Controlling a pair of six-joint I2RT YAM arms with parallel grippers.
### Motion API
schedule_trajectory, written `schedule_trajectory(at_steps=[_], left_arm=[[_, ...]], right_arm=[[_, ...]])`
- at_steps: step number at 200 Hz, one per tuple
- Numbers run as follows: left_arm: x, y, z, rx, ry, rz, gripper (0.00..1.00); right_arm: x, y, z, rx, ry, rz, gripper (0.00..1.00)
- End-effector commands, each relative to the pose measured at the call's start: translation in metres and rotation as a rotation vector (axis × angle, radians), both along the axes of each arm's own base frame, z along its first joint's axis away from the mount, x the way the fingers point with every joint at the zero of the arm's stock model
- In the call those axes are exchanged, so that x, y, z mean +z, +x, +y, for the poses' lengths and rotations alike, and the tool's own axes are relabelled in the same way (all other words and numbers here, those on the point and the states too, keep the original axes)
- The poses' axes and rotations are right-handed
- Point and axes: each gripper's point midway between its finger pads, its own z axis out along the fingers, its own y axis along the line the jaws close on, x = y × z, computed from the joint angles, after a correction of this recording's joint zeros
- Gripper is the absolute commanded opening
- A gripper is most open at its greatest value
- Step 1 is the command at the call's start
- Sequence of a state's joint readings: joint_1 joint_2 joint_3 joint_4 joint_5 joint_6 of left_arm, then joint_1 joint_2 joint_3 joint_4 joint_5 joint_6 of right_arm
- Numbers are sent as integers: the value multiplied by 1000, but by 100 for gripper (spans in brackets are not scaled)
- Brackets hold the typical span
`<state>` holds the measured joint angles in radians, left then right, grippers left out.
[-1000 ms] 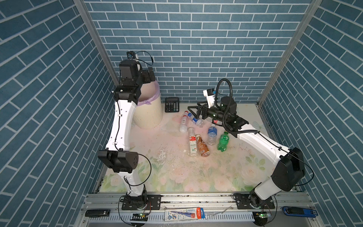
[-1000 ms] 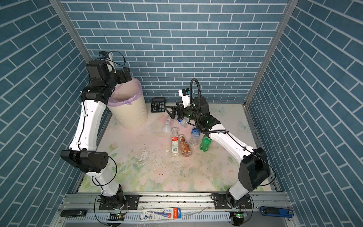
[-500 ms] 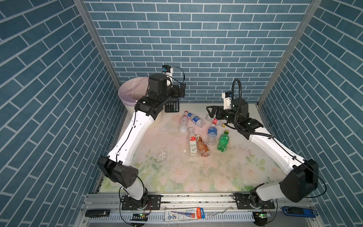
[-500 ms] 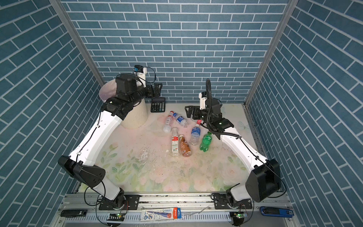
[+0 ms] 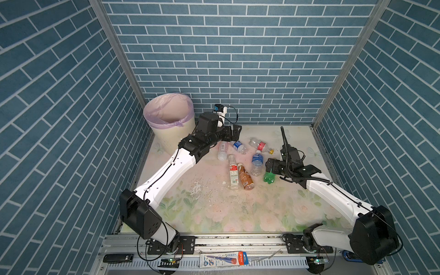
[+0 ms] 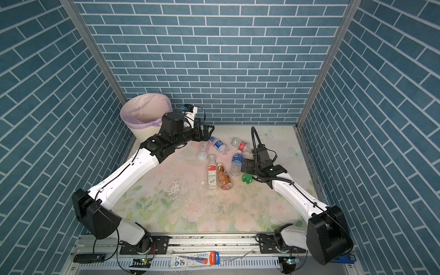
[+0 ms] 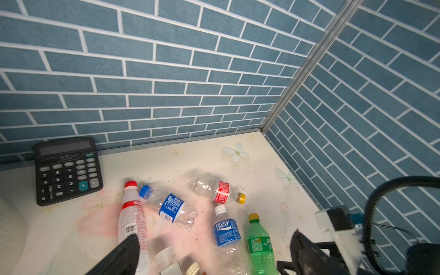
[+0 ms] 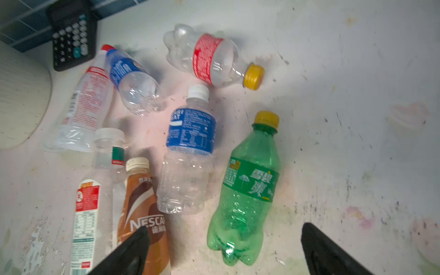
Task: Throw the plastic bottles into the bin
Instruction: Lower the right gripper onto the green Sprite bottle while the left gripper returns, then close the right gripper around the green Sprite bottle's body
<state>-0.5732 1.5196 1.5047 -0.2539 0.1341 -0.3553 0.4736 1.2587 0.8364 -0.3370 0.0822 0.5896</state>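
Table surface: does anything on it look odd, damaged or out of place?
Yes. A black calculator lies beside the bottles, though it is no bottle. The floral cover is worn: a white flaked patch and dark specks near the bottles.

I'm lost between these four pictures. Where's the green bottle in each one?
In a top view: green bottle at the bottle cluster's right edge, only its lower half showing.
In a top view: same spot.
Left wrist: yellow cap and label showing, base cut off.
Right wrist: whole bottle, straight ahead of the open right gripper.
Shared landmark: the blue-labelled Pocari Sweat bottle lies right alongside it in all four.
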Motion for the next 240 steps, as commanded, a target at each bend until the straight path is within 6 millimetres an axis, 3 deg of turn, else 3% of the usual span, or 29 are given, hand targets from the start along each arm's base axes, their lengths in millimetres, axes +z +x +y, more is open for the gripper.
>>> schedule_trajectory(at_steps=[1, 43, 94, 139, 192, 240], left_arm=[[0, -11, -16, -51, -71, 15, 99], [-26, -25, -32, -101, -68, 77, 99], [-48, -27, -31, -91, -59, 116, 99], [-54, -25, -32, -91, -42, 132, 99], [-56, -22, -39, -100, -68, 164, 99], [-46, -14, -51, -169, -236, 255, 99]], right_arm=[[-25, -13, -2, -61, 24, 72, 98], [-53, -15, 7, -58, 40, 126, 94], [-79, -6, 8, -70, -13, 176, 90], [-96, -7, 7, -78, -33, 207, 70], [-81, -13, -2, -77, -43, 165, 40], [-33, -7, 1, -7, -54, 77, 38]])
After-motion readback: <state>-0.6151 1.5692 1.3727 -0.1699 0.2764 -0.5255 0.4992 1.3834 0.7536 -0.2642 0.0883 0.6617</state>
